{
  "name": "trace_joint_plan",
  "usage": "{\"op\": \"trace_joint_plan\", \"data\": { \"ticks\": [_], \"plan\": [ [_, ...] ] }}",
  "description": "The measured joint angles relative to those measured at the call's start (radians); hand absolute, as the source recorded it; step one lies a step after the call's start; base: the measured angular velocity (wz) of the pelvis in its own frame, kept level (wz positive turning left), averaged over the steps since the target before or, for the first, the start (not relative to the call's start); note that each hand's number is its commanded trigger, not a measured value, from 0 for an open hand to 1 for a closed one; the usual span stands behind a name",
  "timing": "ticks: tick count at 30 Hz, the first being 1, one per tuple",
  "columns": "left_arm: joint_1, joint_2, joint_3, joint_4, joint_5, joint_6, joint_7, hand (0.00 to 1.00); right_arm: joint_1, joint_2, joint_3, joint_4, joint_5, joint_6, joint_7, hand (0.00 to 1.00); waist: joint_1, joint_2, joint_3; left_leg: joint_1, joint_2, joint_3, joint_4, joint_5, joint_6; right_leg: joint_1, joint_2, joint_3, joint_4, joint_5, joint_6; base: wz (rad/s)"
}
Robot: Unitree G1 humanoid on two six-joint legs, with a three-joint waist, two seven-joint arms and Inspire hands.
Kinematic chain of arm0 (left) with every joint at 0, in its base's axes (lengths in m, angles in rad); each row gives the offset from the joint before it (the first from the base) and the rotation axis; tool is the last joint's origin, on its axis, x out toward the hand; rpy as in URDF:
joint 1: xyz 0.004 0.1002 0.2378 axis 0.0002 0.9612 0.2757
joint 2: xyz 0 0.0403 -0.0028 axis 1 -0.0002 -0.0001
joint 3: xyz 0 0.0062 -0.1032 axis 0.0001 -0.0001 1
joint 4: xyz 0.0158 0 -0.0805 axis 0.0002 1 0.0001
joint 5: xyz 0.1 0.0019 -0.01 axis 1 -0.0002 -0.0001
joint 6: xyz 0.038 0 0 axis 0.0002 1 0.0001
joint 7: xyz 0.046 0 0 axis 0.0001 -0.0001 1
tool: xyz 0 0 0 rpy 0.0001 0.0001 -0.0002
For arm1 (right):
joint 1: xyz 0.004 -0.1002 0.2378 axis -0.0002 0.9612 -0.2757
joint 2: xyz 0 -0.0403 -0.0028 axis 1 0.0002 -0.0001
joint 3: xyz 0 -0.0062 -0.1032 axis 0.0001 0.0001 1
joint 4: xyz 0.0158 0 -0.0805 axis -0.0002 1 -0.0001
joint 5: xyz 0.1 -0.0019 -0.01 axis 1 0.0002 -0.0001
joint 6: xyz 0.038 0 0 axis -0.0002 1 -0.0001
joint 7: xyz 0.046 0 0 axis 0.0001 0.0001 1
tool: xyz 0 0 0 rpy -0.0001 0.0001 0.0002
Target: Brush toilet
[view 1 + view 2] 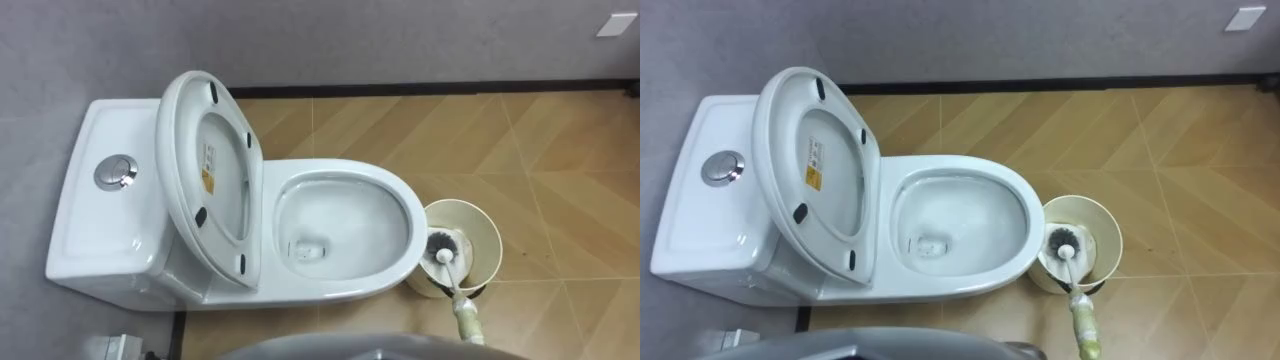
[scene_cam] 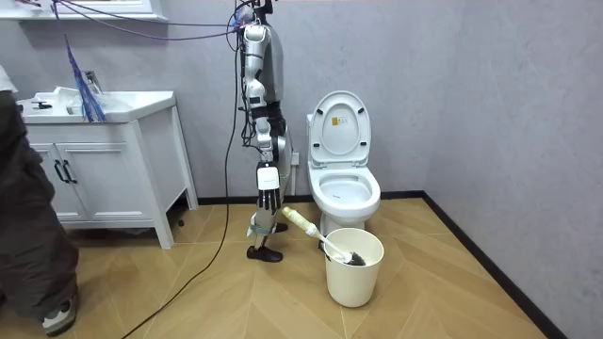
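Open toilet [image 1: 400, 195] on a wood floor [image 1: 560, 150]. The brush [image 1: 441, 246] sits in the bucket [image 1: 491, 236] beside it. The right robot hand [image 2: 269, 197] hangs, grip unclear.

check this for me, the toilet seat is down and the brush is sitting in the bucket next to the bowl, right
Not quite: the seat is raised, not down, as the left eye view shows. The brush does sit in the bucket next to the bowl.

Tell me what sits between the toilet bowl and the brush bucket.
Nothing. In the eye views the bucket stands right at the front rim of the toilet bowl, with no object between; whether they touch is unclear.
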Motion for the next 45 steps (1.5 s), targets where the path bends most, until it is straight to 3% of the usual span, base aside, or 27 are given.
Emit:
{"op": "trace_joint_plan", "data": {
  "ticks": [8,29,39,45],
  "plan": [
    [0.010,0.000,0.001,0.001,0.000,-0.001,0.001,0.00,-0.002,0.000,-0.002,0.005,0.000,-0.001,-0.010,0.00,0.001,0.004,-0.0004,0.002,0.000,0.000,0.000,0.000,0.000,0.000,0.000,0.001,0.001,0.000,0.000,0.00],
    [0.008,0.000,0.005,-0.007,-0.001,-0.002,0.018,0.00,-0.021,-0.001,-0.057,-0.008,0.039,-0.014,-0.182,0.00,0.003,0.008,0.0003,0.002,0.001,0.001,-0.004,-0.003,0.002,0.000,0.002,0.000,0.001,0.000,0.000,0.00],
    [0.011,0.001,0.004,-0.007,0.000,-0.008,0.041,0.00,-0.040,-0.005,-0.100,-0.053,0.075,-0.055,-0.246,0.00,0.002,0.013,0.0001,-0.002,0.001,0.000,-0.012,-0.003,0.002,-0.007,0.002,0.001,0.000,0.000,0.000,0.00],
    [0.009,0.003,0.002,-0.008,-0.003,-0.016,0.041,0.00,-0.053,-0.005,-0.111,-0.080,0.161,-0.100,-0.281,0.00,0.004,0.016,-0.0025,-0.025,0.002,0.002,-0.011,-0.002,0.001,-0.032,0.003,0.001,0.002,0.001,0.000,0.00]
  ]
}}
